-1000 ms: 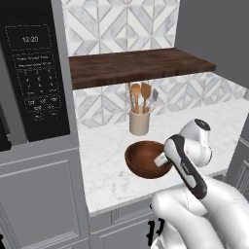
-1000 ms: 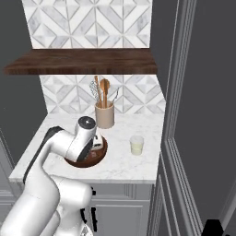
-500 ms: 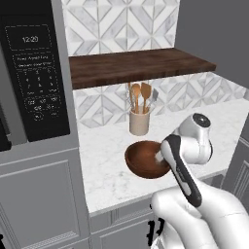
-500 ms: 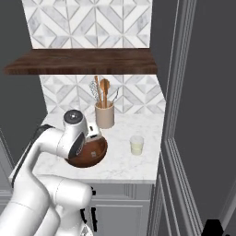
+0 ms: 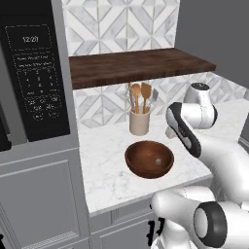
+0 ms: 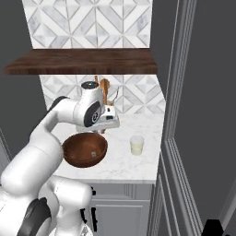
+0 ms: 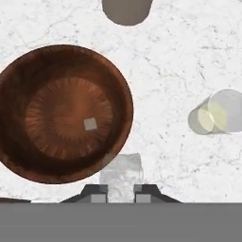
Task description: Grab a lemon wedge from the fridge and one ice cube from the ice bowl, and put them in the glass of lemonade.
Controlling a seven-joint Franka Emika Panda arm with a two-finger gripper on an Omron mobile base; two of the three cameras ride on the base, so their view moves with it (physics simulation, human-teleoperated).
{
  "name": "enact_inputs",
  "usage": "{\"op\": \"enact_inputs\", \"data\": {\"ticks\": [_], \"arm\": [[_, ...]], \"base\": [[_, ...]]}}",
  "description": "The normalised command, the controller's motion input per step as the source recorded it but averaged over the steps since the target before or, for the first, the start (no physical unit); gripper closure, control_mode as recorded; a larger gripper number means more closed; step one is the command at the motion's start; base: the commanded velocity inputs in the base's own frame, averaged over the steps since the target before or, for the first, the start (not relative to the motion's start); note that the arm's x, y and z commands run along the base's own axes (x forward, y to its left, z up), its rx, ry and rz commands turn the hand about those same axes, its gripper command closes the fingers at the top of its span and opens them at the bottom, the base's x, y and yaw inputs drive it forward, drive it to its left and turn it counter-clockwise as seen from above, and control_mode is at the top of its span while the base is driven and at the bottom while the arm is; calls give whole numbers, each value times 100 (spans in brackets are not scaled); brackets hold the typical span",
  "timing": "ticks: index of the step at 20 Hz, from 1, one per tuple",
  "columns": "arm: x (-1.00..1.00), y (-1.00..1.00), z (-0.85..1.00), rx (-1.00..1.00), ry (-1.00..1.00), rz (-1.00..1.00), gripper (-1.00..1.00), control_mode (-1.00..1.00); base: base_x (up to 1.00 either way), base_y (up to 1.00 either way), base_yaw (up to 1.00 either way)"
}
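Ice cube [image 7: 121, 172], pale and translucent, sits pinched between the two dark finger tips of the gripper [image 7: 121, 189] at bottom centre of the hand view, just past the lower right rim of the bowl. Jaws pressed in on the cube from both sides, narrow gap. Ice bowl [image 7: 66, 113], dark brown wood, wide and shallow, takes up the left half of that view; one more small whitish cube [image 7: 90, 124] lies near its middle. Glass of lemonade [image 7: 215, 117], clear tumbler with pale yellow liquid, stands at the right edge of the hand view on white marbled counter [image 7: 179, 56], apart from the bowl. Round beige base of the utensil holder [image 7: 126, 10] cuts in at top centre. Left base view: bowl [image 5: 149, 159] centre frame on the counter, holder [image 5: 139, 121] with wooden spoons behind it against the patterned tile, dark wooden shelf [image 5: 138, 65] above, black microwave [image 5: 31, 73] upper left; white arm bends in from the lower right, hand in view above and right of the bowl. Right base view: bowl [image 6: 85, 149] left of centre, glass [image 6: 136, 144] right of it near the counter edge, well apart; hand hangs above the bowl's far rim; dark grey fridge [image 6: 198, 115] fills the right side.
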Motion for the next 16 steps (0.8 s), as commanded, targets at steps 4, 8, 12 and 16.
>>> {"op": "enact_inputs", "data": {"ticks": [4, 8, 12, 16], "arm": [[34, -91, -10, 14, 0, -28, 100, -100], [28, -79, -8, 6, 0, -27, 100, -100], [28, -25, 0, 0, -1, -24, 100, -100], [32, -22, -14, 0, 2, -21, 100, -100]], "base": [[0, 0, 0], [0, 0, 0], [0, 0, 0], [0, 0, 0]]}}
